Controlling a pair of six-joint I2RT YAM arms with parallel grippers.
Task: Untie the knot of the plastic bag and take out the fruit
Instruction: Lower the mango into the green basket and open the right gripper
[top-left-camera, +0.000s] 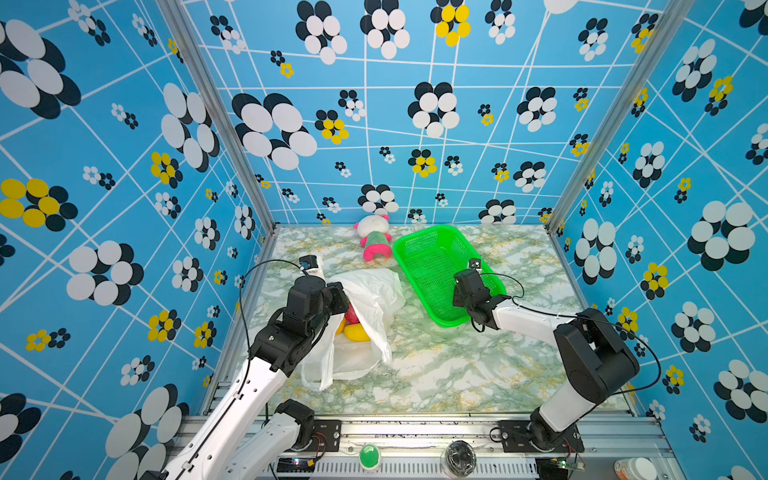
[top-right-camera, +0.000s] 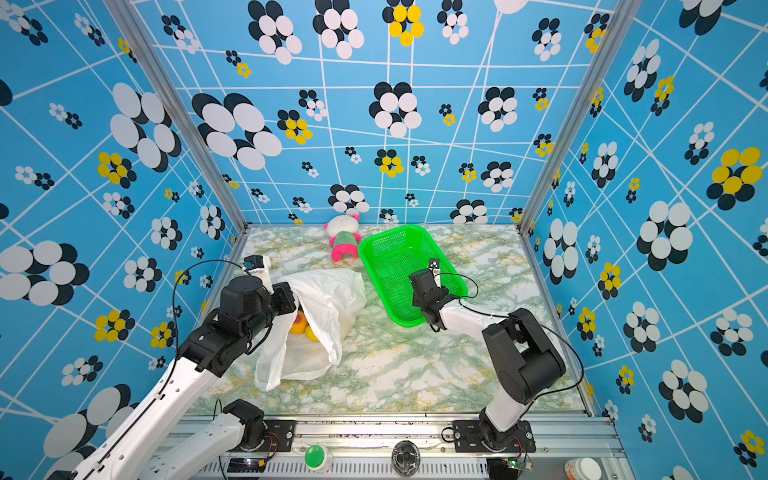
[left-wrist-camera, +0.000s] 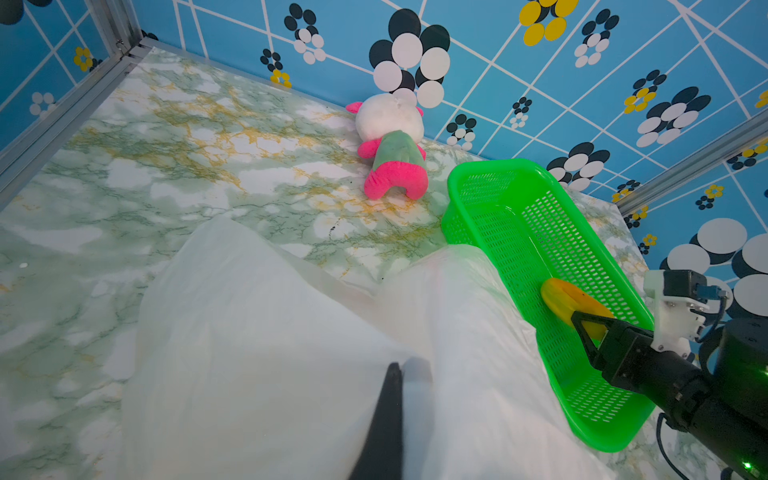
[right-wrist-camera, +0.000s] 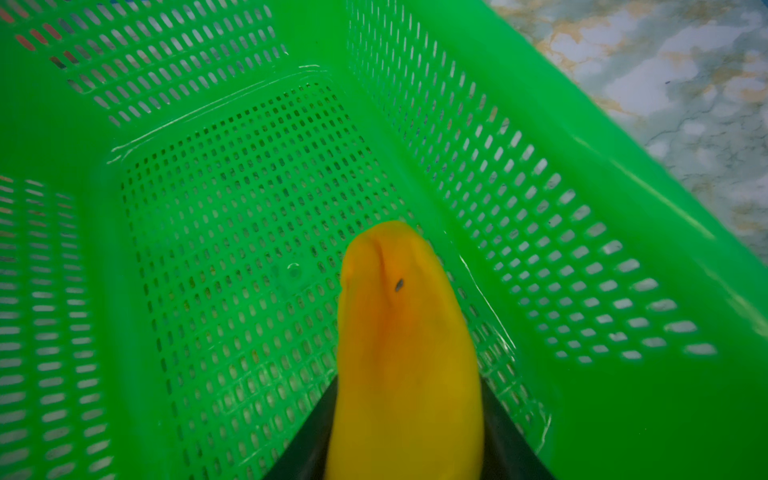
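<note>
The translucent white plastic bag (top-left-camera: 376, 297) (top-right-camera: 332, 297) lies left of centre with its mouth held open. My left gripper (top-left-camera: 340, 298) (left-wrist-camera: 399, 368) is shut on the bag's upper edge. Inside the mouth I see fruit: a yellow one (top-left-camera: 358, 333) (top-right-camera: 311, 333) and a reddish one (top-left-camera: 352, 316). The knot is out of view; a loose handle strip (top-left-camera: 316, 374) hangs toward the front. My right gripper (right-wrist-camera: 409, 380) (left-wrist-camera: 590, 328) hangs inside the green basket (top-left-camera: 400, 258) (right-wrist-camera: 540, 124), opening around a yellow-orange fruit (right-wrist-camera: 407, 316) (left-wrist-camera: 559, 293) just above the mesh floor.
A white, pink and green plush doll (top-left-camera: 374, 239) (left-wrist-camera: 395, 145) lies at the back wall beside the basket's far end. Patterned walls enclose the marble table (top-left-camera: 457, 374) on three sides. A green button (top-left-camera: 369, 456) sits on the front rail.
</note>
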